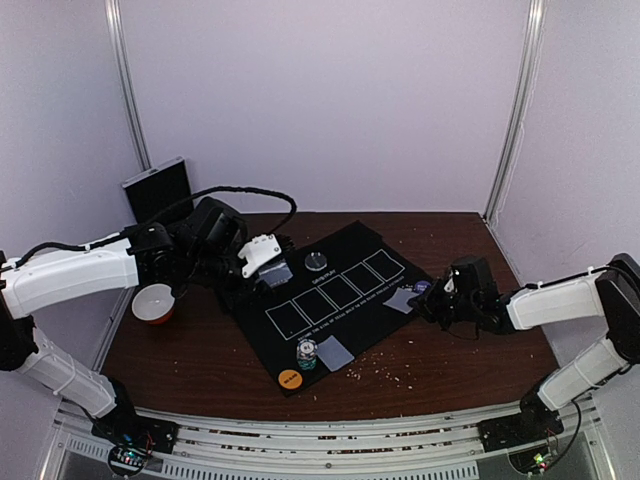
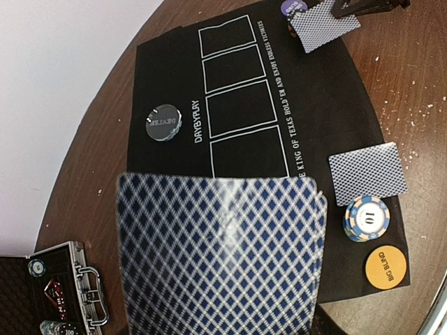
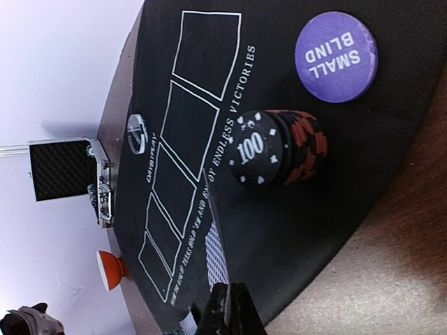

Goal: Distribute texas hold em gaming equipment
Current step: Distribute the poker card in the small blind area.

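Note:
My left gripper (image 1: 265, 262) is shut on a deck of blue-backed cards (image 2: 220, 251) over the far left corner of the black mat (image 1: 340, 330); the deck hides its fingers in the left wrist view. My right gripper (image 3: 230, 310) is shut on one card (image 3: 218, 255), seen edge-on, held low over the mat's right end (image 1: 400, 300). Beside it stand a black-and-red chip stack (image 3: 279, 148) and a purple small-blind disc (image 3: 336, 56). At the near edge lie a card (image 2: 367, 173), a blue-and-white chip stack (image 2: 367, 218) and an orange big-blind disc (image 2: 385, 266). A clear dealer disc (image 2: 163, 122) lies by the far edge.
A red-and-white bowl (image 1: 153, 302) stands on the brown table (image 1: 470, 360) left of the mat. The open silver case (image 2: 63, 286) with chips stands at the far left, its lid (image 1: 158, 188) against the wall. Crumbs dot the table near the front right.

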### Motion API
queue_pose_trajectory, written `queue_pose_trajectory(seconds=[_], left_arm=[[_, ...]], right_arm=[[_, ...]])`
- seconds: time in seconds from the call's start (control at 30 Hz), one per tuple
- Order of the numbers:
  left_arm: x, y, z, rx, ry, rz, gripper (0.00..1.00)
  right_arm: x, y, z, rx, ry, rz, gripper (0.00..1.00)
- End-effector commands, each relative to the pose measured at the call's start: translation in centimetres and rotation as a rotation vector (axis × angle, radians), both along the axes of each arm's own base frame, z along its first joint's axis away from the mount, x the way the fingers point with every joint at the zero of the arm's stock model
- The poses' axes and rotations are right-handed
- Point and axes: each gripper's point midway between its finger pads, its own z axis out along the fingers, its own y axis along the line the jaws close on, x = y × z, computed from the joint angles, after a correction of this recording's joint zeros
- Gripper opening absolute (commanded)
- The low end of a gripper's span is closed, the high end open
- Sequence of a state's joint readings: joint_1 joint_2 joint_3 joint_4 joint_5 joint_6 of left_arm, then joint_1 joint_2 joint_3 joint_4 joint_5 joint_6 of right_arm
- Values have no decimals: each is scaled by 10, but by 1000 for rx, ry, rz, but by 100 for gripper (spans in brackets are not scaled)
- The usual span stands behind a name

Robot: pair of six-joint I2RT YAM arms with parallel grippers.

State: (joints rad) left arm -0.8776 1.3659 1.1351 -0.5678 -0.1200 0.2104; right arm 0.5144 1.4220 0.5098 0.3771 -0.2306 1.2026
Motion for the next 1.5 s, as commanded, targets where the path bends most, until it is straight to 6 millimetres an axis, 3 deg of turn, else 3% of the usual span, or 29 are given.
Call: queue_pose_trajectory(seconds=[0.0,0.37,0.5,0.73,0.93,1.07,1.17,1.2,1.27,1.33,1.47], left_arm=[[8,-2,12,-48,-42,18,51],[10,0,14,-47,-50,22,51],[10,2,14,-47,-51,24,51],[10,3,14,-44,-55,23,51],[11,5,14,-44,-56,24,51],[11,4,14,-53,-58,23,51],[11,3,16,-61,-55,18,51],[10,2,17,-63,-55,15,51],[10,1,19,-71,-58,10,51],[9,0,22,-82,-59,1,51],[6,-2,29,-103,-66,-17,51]], right_arm=[[8,5,8,63,-30,-37,0],[9,21,-16,113,44,-12,0],[5,18,-26,114,73,-30,0],[-1,11,-30,98,106,-54,43],[-12,-6,-18,7,102,-68,66],[-14,-26,10,-133,33,-67,82],[-3,-32,53,-279,-110,12,99],[2,-27,73,-328,-181,72,100],[8,-7,110,-401,-314,231,100],[10,25,154,-405,-463,405,100],[-17,105,196,-141,-584,756,100]])
